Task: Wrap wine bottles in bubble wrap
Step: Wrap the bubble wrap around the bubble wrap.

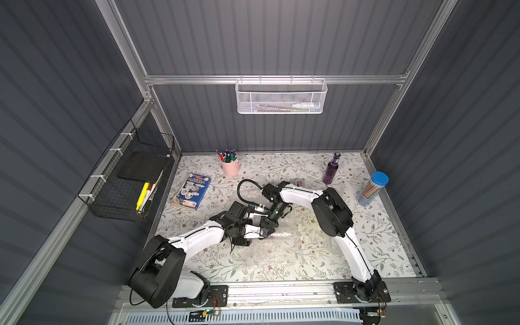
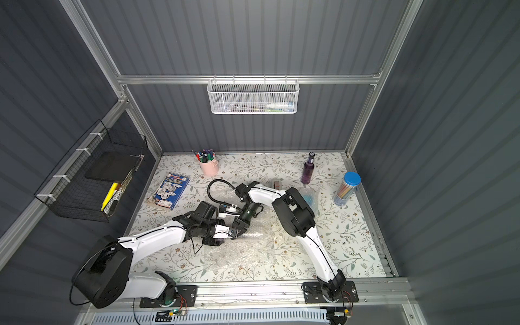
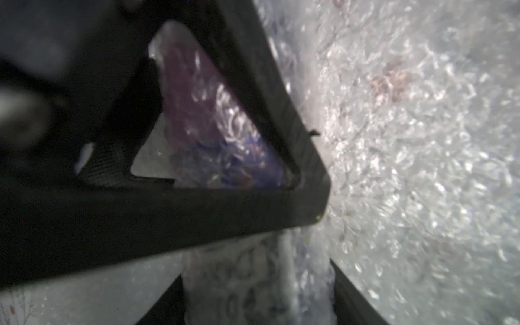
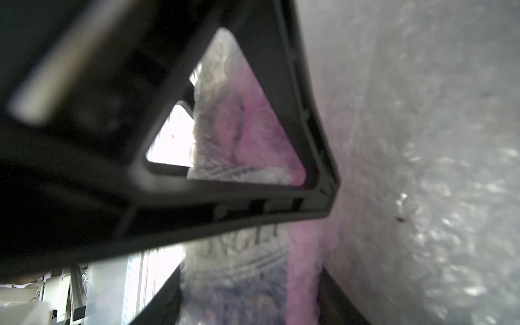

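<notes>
The purple bottle (image 3: 197, 107) lies in the middle of the table (image 1: 365, 239), under a layer of bubble wrap (image 1: 270, 253). The left gripper (image 3: 315, 242) and the right gripper (image 4: 318, 242) each have the jaws partly apart with this bottle between them. Whether they really press on it, I cannot tell.

I think the danger is the slippery plastic. With a loose hold the round bottle can turn inside the wrap or roll away, and the free end of the sheet can spring open. The two grippers are also just beside each other, so a careless turn may knock them together.

The other purple bottle (image 1: 332, 168) stands near the far edge, well apart.
</notes>
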Controlling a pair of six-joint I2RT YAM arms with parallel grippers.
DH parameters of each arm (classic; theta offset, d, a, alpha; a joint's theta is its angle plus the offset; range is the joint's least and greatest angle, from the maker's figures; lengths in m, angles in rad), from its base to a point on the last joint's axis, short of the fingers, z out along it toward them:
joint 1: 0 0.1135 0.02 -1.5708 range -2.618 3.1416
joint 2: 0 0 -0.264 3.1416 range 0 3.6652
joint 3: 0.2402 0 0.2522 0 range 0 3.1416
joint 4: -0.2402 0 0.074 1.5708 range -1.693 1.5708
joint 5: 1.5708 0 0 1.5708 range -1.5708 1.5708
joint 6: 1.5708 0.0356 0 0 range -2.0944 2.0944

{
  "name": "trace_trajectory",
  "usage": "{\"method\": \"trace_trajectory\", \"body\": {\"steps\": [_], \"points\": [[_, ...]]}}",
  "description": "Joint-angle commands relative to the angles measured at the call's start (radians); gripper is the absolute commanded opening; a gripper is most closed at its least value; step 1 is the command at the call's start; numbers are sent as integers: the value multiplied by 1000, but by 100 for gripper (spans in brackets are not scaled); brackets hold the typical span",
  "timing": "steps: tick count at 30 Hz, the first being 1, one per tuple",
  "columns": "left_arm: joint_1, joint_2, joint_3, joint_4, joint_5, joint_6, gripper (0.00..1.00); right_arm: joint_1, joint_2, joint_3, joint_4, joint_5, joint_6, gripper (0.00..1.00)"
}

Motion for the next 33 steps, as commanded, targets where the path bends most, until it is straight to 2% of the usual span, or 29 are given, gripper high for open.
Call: {"method": "trace_trajectory", "body": {"steps": [1,7,15,19,22,27,30,33], "points": [[0,25,39,-9,-13,-33,60,7,-6,7,-46,-38,-28,64],[1,67,52,-35,39,-119,49,1,-90,-24,-43,-36,-32,73],[36,105,95,-127,150,-207,49,-44,-243,-119,-47,48,-24,76],[62,132,124,-175,238,-232,50,-87,-347,-224,8,139,6,77],[82,181,172,-237,317,-242,51,-117,-443,-320,102,230,46,77],[121,310,298,-392,453,-242,51,-116,-676,-579,379,332,62,78],[137,380,359,-473,517,-230,51,-78,-782,-698,514,417,44,79],[156,449,415,-552,576,-221,51,11,-848,-810,657,577,2,81]]}}
